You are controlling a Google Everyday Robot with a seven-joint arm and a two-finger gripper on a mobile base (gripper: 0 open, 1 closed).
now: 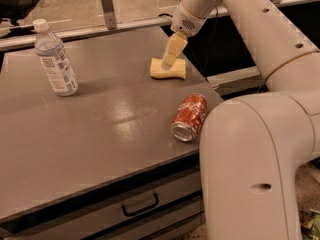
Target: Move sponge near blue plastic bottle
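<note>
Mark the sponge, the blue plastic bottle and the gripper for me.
sponge (176, 73): camera view, right part of its top face.
blue plastic bottle (55, 66): camera view, on its label.
gripper (167, 64): camera view, its lower end, right at the sponge's top.

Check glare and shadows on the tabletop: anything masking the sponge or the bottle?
Camera view: warm, dim light; a soft glare patch on the table left of the red can, clear of both. The blue plastic bottle throws a faint shadow to its right. The gripper hangs at the sponge, covering part of its top.
</note>
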